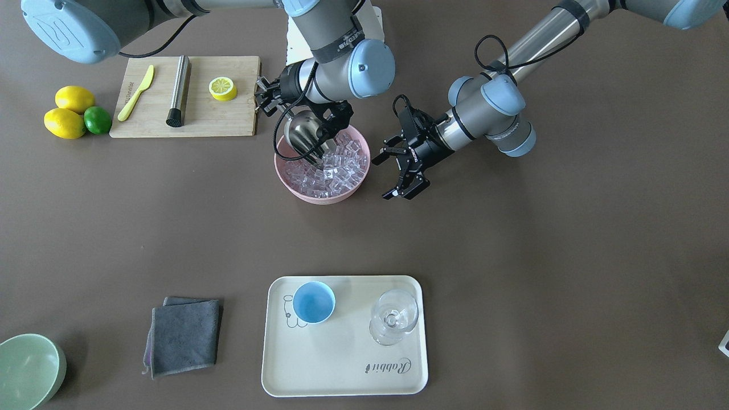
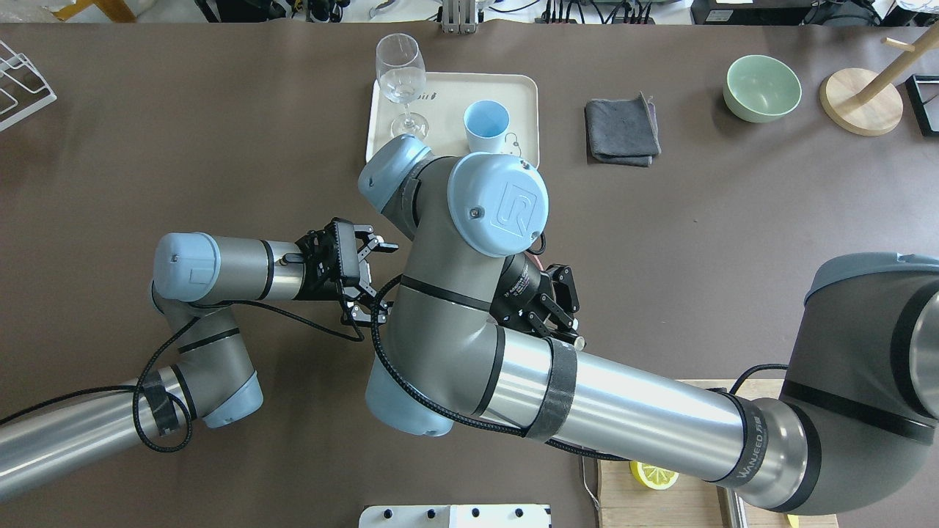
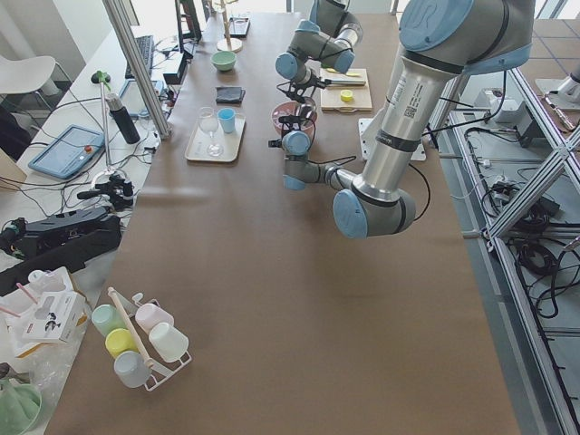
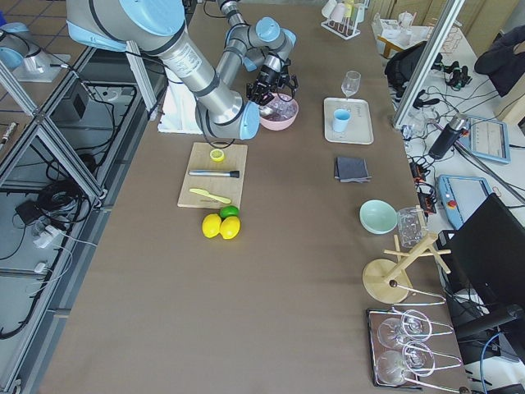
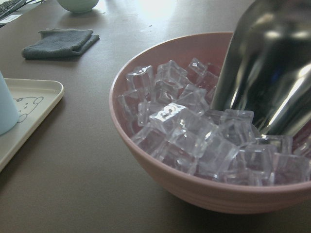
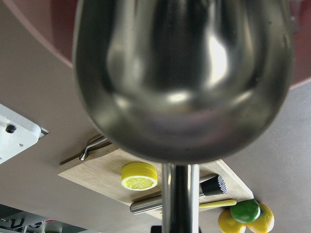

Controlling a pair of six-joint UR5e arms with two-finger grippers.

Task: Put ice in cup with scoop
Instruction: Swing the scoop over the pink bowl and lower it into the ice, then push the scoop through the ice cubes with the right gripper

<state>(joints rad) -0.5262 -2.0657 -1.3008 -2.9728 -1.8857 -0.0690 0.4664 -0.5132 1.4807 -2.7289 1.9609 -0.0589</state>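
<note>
Nearest my lens, the scoop (image 6: 180, 73) fills the right wrist view, its rounded steel back to me and its rod handle running down to the bottom centre. The right fingers (image 2: 563, 314) are closed on that handle. In the front view the scoop sits upper centre, its lip down among the ice (image 1: 339, 165) in the pink bowl (image 1: 319, 199). I cannot tell whether any cubes lie in its trough.

The left fingers (image 1: 393, 175) are spread wide and hold nothing, hanging just right of the pink bowl.

The cup (image 1: 313, 302) stands on the tray (image 1: 342, 376), lower centre of the front view and well apart from the bowl, and I see no ice in it. So I judge the task early: the scoop is in hand and at the ice. I have yet to load it, carry it to the cup and tip it in.

My count:
- one scoop, one cup on the tray and five in a white rack, one pink bowl
- ice cubes too many to number, all in the bowl
- one tray and one stemmed glass (image 1: 394, 316)
- one grey cloth (image 1: 185, 336) on the desk
- one green bowl (image 1: 28, 370)
- one board (image 1: 228, 122) with one lemon half (image 1: 222, 88), one yellow knife (image 1: 136, 92) and one steel cylinder (image 1: 179, 91)
- two lemons (image 1: 65, 122) and one lime (image 1: 97, 120)
</note>
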